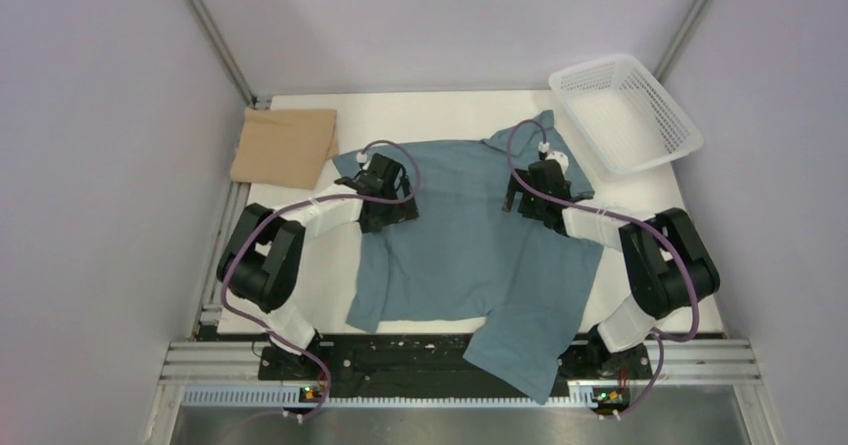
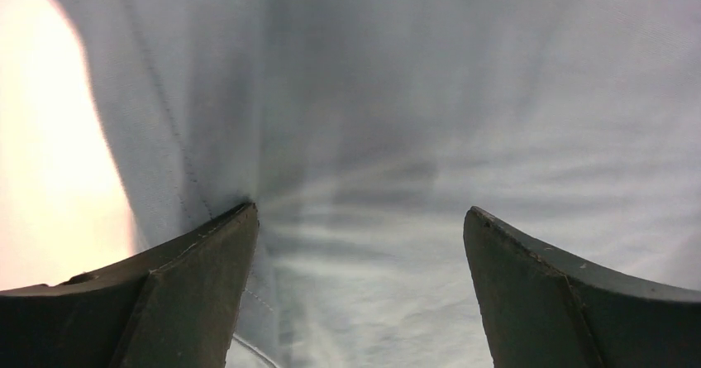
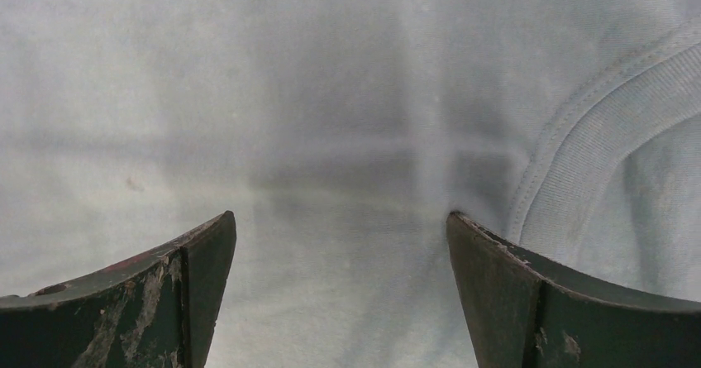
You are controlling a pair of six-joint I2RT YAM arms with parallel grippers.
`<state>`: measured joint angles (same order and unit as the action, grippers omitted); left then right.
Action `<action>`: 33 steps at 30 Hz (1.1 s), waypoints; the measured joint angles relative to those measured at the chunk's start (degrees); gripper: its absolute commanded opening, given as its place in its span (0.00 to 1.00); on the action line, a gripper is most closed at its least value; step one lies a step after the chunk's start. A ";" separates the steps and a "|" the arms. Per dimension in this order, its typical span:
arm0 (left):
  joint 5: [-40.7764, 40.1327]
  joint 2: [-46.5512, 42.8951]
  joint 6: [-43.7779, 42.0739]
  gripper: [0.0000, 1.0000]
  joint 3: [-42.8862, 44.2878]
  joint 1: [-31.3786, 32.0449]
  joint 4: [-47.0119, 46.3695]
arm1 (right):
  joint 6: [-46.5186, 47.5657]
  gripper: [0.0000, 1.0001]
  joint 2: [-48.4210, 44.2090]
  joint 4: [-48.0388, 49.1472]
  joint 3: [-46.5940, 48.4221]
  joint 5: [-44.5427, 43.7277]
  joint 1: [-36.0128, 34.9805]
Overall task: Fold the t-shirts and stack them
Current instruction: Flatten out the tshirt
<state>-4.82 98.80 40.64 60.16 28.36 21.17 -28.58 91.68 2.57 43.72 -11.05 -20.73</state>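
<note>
Top view first: we've got the teal-blue t-shirt [image 1: 460, 235] spread loose and rumpled across the middle of the table [image 1: 440, 115], with one lower corner hanging over the near edge. The tan t-shirt [image 1: 285, 147] sits folded at the far left corner, and the white mesh basket [image 1: 660, 115] is at the far right corner, partly off the edge. Both arms reach in over the teal shirt. The left gripper [image 1: 395, 210] is down near its bottom hem and the right gripper [image 1: 520, 205] is near the collar.

In the left wrist view, the left gripper [image 2: 360, 211] has its jaws spread wide with only flat teal cloth [image 2: 413, 95] between them, nothing pinched. One finger [image 2: 198, 285] sits right at a crease, and a bright strip of table [image 2: 50, 136] shows along the left.

Right wrist view is the same story. The right gripper [image 3: 340, 215] is wide open and low over the shirt [image 3: 248, 95], with the ribbed collar [image 3: 595, 112] curving just beside the right-hand finger [image 3: 546, 302]. We can't tell whether the tips actually press into the fabric.
</note>
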 measured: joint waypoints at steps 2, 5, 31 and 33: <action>-1.92 -2.32 0.02 0.99 -2.32 -2.16 1.16 | -0.42 0.96 0.11 -0.39 0.28 -0.02 0.59; -4.63 -4.57 0.26 0.99 -4.07 -9.88 3.56 | -1.09 0.97 0.20 -0.33 0.35 -0.07 1.60; 10.67 -10.12 2.10 0.99 -11.45 0.35 -0.09 | -1.03 0.96 0.11 -0.28 0.28 0.28 2.25; 7.02 -10.29 2.29 0.99 -11.19 -0.09 -0.02 | -1.03 0.96 0.09 -0.39 0.28 0.17 2.25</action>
<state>2.20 88.51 42.94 48.97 28.27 21.15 -29.61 91.77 2.17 44.01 -10.87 -18.48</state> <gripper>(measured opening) 0.991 0.962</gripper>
